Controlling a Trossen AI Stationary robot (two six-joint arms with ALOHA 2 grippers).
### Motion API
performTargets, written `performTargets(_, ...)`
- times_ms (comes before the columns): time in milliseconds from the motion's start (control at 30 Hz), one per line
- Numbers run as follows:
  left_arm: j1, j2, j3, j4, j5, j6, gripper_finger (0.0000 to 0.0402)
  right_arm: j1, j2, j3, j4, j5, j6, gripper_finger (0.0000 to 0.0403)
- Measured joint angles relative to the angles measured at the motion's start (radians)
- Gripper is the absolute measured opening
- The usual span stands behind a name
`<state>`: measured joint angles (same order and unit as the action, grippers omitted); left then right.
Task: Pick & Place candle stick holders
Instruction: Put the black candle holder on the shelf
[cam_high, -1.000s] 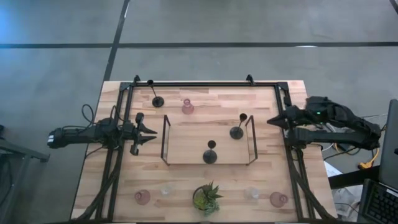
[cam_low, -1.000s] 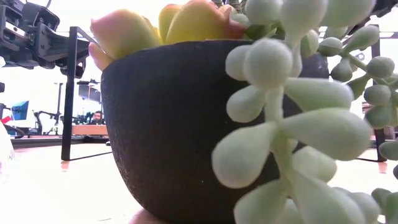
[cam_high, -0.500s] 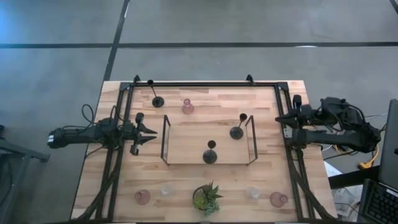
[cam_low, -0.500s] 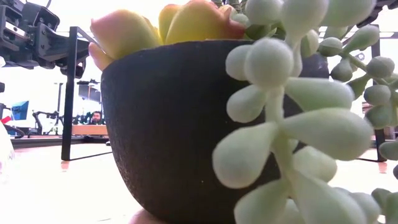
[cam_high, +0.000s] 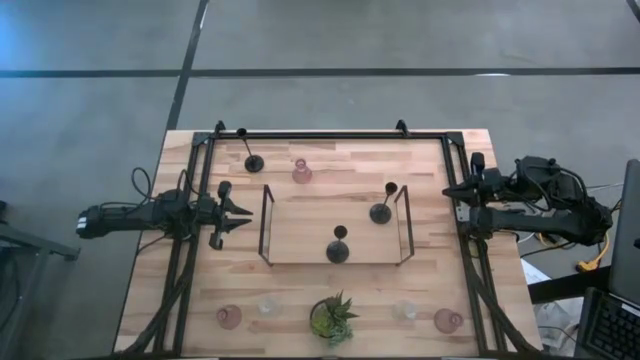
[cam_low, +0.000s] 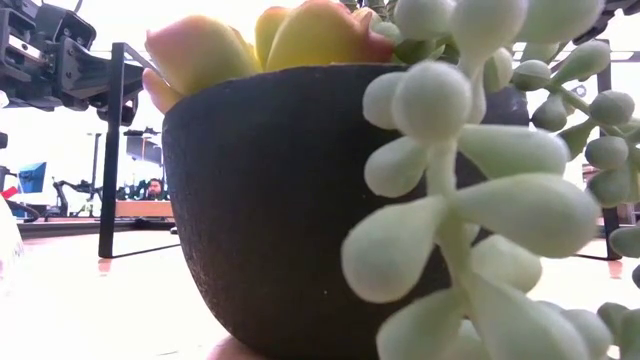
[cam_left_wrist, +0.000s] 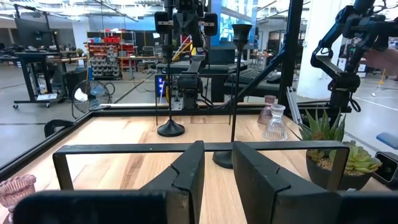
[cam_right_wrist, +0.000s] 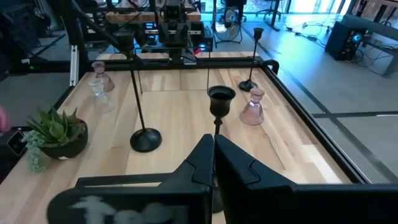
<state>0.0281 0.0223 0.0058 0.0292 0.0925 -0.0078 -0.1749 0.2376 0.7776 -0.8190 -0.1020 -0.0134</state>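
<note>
Two black candle stick holders (cam_high: 380, 212) (cam_high: 338, 250) stand on their round bases in the wire-framed wooden tray (cam_high: 300, 235). A third (cam_high: 254, 163) stands at the far left, beside a pink holder (cam_high: 301, 172). Two more pink holders (cam_high: 229, 317) (cam_high: 447, 320) and two clear ones (cam_high: 267, 307) (cam_high: 404, 310) stand along the near edge. My left gripper (cam_high: 247, 212) (cam_left_wrist: 216, 152) hovers just left of the tray, a narrow gap between its fingers, empty. My right gripper (cam_high: 447, 190) (cam_right_wrist: 213, 144) is shut and empty at the table's right edge.
The potted plant (cam_high: 332, 318) stands at the near edge between the clear holders and fills the low view (cam_low: 300, 200). The black frame rails (cam_high: 320, 135) run around the table. The tray's wire ends (cam_high: 266, 222) (cam_high: 404, 222) stand up between the grippers and the holders in the tray.
My right gripper has shifted slightly upward at the table's right edge, then held still. Nothing else has moved.
</note>
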Motion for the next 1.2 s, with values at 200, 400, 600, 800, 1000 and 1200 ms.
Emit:
performTargets(200,0.0,0.0,0.0,0.0,0.0,0.0,0.0088,0.0,0.002,0.0,0.0,0.0,-0.001,0.0008)
performTargets(400,0.0,0.0,0.0,-0.002,0.0,-0.037,0.0088,0.0,0.001,0.0,0.0,0.0,-0.005,0.0008)
performTargets(600,0.0,0.001,0.0,-0.002,0.0,-0.037,0.0088,0.0,0.001,0.0,-0.005,0.088,0.026,0.0009)
performTargets(800,0.0,0.001,0.0,0.0,-0.001,-0.037,0.0088,0.0,0.001,0.0,-0.01,0.173,0.061,0.0009)
performTargets(1000,0.0,0.001,0.0,0.001,-0.001,-0.038,0.0088,0.0,0.001,0.0,-0.01,0.174,0.061,0.0009)
performTargets(1200,0.0,0.001,0.0,0.003,-0.045,-0.034,0.0087,0.0,0.001,0.0,-0.01,0.174,0.061,0.0009)
